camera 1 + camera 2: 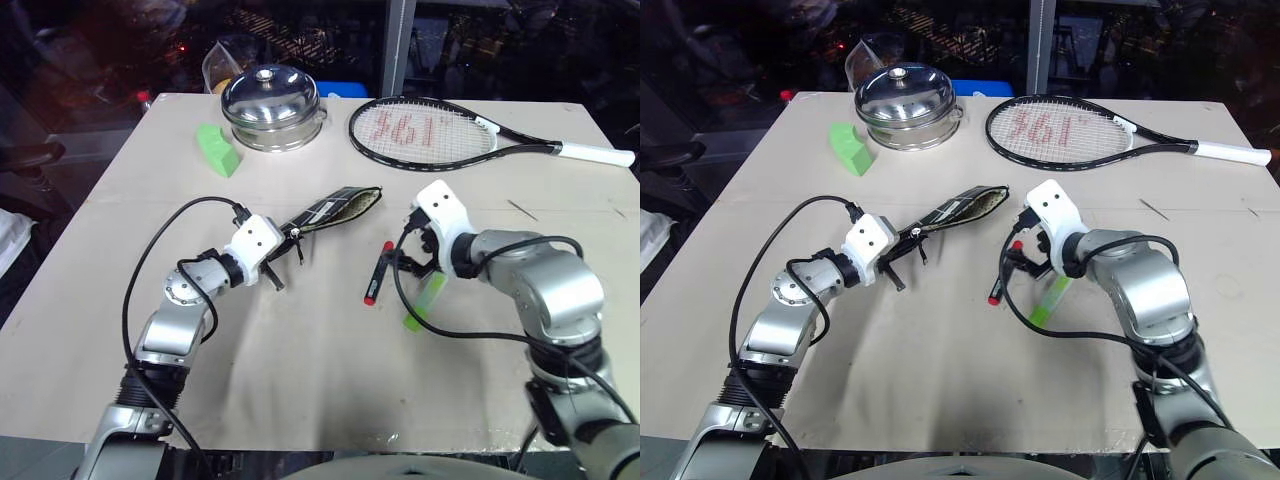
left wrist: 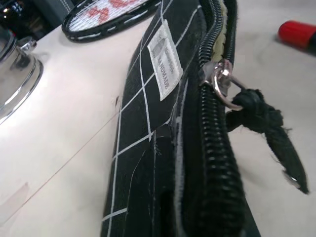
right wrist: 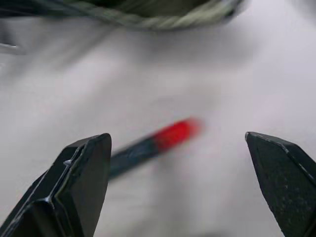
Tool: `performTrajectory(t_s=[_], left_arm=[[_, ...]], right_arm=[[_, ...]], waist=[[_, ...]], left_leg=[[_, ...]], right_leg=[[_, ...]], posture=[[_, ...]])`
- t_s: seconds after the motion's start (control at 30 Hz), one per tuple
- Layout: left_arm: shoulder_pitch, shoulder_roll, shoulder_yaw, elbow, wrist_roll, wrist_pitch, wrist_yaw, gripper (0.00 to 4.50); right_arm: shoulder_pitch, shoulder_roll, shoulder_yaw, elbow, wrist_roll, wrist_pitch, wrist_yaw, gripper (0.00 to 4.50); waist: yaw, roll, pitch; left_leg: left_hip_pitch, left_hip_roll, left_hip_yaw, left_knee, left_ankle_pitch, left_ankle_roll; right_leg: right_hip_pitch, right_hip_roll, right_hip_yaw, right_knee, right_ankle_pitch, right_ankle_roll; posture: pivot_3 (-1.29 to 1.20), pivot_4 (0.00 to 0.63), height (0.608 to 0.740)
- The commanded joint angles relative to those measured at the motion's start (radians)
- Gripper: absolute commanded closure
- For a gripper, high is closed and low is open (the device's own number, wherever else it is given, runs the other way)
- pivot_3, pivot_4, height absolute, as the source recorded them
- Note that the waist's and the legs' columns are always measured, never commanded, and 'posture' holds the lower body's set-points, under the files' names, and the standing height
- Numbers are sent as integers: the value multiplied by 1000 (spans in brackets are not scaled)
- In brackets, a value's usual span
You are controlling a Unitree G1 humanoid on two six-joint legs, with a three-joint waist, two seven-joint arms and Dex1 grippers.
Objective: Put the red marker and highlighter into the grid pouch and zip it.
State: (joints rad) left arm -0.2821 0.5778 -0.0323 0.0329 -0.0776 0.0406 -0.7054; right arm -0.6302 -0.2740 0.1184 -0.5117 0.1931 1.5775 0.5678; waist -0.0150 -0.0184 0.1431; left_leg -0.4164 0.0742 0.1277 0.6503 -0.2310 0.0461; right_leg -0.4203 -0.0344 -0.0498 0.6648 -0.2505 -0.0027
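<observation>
Between the right gripper's (image 3: 177, 185) wide-spread fingers lies the red marker (image 3: 153, 143), unheld; head views add the highlighter (image 1: 425, 300) beneath; left gripper (image 1: 277, 262) fingers clamp the grid pouch (image 2: 163, 148).

Red "361°" on the tennis racket (image 1: 425, 132) strings.

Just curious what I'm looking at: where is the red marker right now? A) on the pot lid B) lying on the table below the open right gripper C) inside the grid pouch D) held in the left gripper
B: the red marker lies on the table beneath the open right gripper, outside the grid pouch.
</observation>
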Motion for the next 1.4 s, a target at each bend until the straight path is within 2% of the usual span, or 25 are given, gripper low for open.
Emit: performTrajectory(t_s=[0.03, 0.13, 0.27, 0.43, 0.5, 0.6, 0.63, 0.73, 0.8, 0.97, 1.03, 1.13, 1.2, 1.3, 1.4], left_arm=[[-23, 5, 15, -7, 6, -20, 9, 4500], [-14, 9, 18, -18, 3, -18, 7, 4500], [15, 15, 21, -42, 1, -15, 6, 4500], [50, 23, 27, -92, 0, -1, 10, 4500], [66, 26, 29, -115, 2, 4, 12, 4500], [82, 26, 30, -145, 0, 15, 14, 4500], [86, 27, 31, -150, -2, 17, 14, 4500], [91, 25, 34, -154, -5, 23, 17, 4500], [89, 24, 35, -152, -5, 25, 18, 4500], [87, 18, 33, -148, -8, 23, 15, 4500], [89, 19, 36, -145, -18, 16, 5, 4500], [94, 33, 45, -139, -47, 3, -35, 4500], [91, 46, 45, -138, -63, -4, -67, 4500], [72, 50, 52, -139, -90, 3, -97, 4500], [52, 49, 45, -145, -112, 11, -122, 4500]], right_arm=[[-38, 55, -81, 100, 112, 37, -98, 106], [-65, 94, -114, 217, 210, 37, -231, 106], [-105, 138, -120, 380, 379, 37, -536, 106], [-123, 172, -52, 546, 618, 37, -872, 106], [-130, 138, 16, 585, 716, 37, -943, 642], [-166, 31, 149, 590, 863, 37, -970, 1884], [-181, -5, 192, 582, 897, 37, -970, 2460], [-217, -82, 280, 559, 969, 37, -967, 3622], [-240, -120, 330, 530, 987, 37, -944, 4137], [-277, -159, 355, 411, 886, 27, -826, 4175], [-332, -221, 395, 324, 808, -59, -696, 4175], [-401, -317, 378, 200, 728, -233, -487, 4177], [-425, -402, 359, 102, 685, -332, -321, 4177], [-438, -525, 450, 7, 514, -461, -182, 4178], [-444, -584, 572, -17, 287, -594, -117, 4180]], waist=[[3, 0, 0], [0, 0, 0], [-5, 0, 0], [-24, -2, -2], [-29, -4, -3], [-28, -5, -5], [-27, -4, -5], [-22, -4, -5], [-16, -4, -5], [-6, -4, -5], [-3, -4, -4], [-1, -1, -1], [0, 0, 0], [1, 0, -1], [-1, 0, 0]], left_leg=[[0, 0, 0, 0, 0, 0], [-1, -1, 0, 0, 0, 0], [-1, -1, 1, -1, 0, 0], [1, -1, 1, -1, 0, 0], [3, 0, 1, -1, 0, 0], [3, 0, 0, -1, 0, 0], [3, 0, 0, -2, 0, 0], [2, -1, -1, -3, 0, 0], [1, -1, -2, -3, 0, 0], [1, -2, -2, -3, -1, 1], [0, -2, -2, -3, -1, 1], [-2, -2, -2, -2, -1, 1], [-13, -1, -2, 1, -1, 1], [-16, -1, -2, 1, -1, 1], [-16, -1, -3, 0, -1, 1]], right_leg=[[0, 0, 0, 0, 0, 0], [0, -1, 0, -1, 0, 0], [-1, 0, 0, 0, 0, 0], [1, 0, 1, 1, 0, 0], [2, -1, 1, 1, 0, 1], [3, -1, 0, 0, 0, 0], [3, -1, 0, -1, 0, 0], [4, -1, -1, -2, 0, 1], [4, -1, -1, -3, 0, 1], [4, -3, -2, -3, 0, 1], [3, -3, -2, -3, 0, 1], [0, -3, -2, -3, 0, 1], [-11, -2, -2, -1, 0, 1], [-14, -1, -3, -1, 0, 1], [-14, -1, -3, -2, 0, 1]], posture=[[0, 150, 740], [0, 150, 740], [0, 150, 740], [0, 150, 740], [0, 150, 740], [0, 150, 740], [0, 150, 740], [0, 150, 740], [0, 150, 740], [0, 150, 740], [0, 150, 740], [0, 150, 740], [0, 150, 740], [0, 150, 740], [0, 150, 740]])
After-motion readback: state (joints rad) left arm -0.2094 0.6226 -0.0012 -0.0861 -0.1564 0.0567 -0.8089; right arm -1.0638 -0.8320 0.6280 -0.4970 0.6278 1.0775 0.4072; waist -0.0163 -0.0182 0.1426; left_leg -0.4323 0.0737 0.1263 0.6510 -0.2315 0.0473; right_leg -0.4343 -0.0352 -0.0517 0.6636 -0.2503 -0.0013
